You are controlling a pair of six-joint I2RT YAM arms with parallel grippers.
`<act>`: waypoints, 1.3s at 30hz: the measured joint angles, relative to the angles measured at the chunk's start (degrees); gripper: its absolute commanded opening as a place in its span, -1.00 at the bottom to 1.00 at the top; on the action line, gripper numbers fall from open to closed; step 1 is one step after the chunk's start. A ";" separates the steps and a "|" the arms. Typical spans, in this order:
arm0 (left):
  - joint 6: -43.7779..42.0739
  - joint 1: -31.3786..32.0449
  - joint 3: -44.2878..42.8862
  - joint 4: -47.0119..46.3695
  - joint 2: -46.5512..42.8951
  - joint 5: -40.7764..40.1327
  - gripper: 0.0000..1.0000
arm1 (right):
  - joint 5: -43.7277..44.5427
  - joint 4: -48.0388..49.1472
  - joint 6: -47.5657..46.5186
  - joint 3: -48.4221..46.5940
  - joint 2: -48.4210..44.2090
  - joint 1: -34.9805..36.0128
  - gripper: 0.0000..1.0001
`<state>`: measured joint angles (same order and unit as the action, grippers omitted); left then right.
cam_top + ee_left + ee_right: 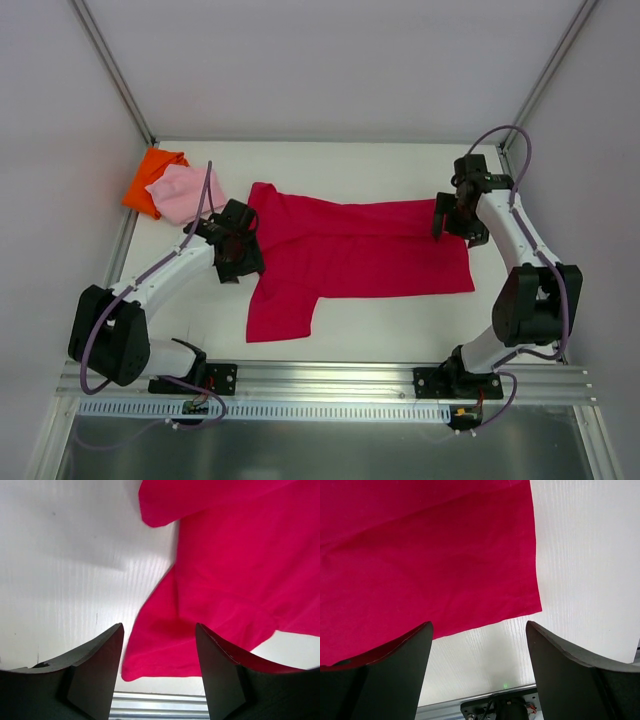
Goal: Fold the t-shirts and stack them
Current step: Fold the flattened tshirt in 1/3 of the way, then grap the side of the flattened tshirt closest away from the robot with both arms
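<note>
Crimson cloth t-shirt (pixel 350 255), large and plain, lies spread across the middle of the white table (pixel 400 320) in the overhead view. Its straight hem is toward the right of the frame and one short sleeve points toward the lower left. A small folded light pink t-shirt (pixel 185 193) sits at the upper left of that view. It rests partly on a folded bright orange t-shirt (pixel 152 178), which shows behind it toward the corner. Both lie close to the crimson one's left end.

The left gripper (pixel 240 250) hangs over the left edge of the crimson cloth, its fingers spread and pinching nothing. In the left wrist view (pixel 159 630) the sleeve (pixel 160 645) lies flat on the table (pixel 60 555) between and below the two dark fingertips, and a rolled edge of cloth crosses the top of the frame.

The right gripper (pixel 452 220) is over the hem end at the right of the overhead view, also spread wide with nothing between its fingers. The right wrist view (pixel 479 627) shows the hem corner (pixel 530 605) of the shirt lying flat, with bare table (pixel 585 555) to the right of it.
</note>
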<state>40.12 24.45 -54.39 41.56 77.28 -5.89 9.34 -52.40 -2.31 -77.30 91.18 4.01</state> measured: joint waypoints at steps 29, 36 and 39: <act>-4.13 0.63 2.08 -16.52 11.98 3.04 0.13 | 6.32 -0.96 8.20 14.82 -3.34 -3.91 0.61; -4.11 0.76 1.64 -16.96 14.56 4.57 0.01 | 6.75 -0.48 9.29 18.21 -3.52 -7.15 0.61; -3.76 1.05 1.64 -17.16 14.56 4.68 -0.47 | 6.75 -0.31 9.92 19.26 -3.69 -8.13 0.61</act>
<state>36.36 25.50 -52.75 24.40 91.83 -1.21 16.10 -52.71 7.62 -58.04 87.48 -4.12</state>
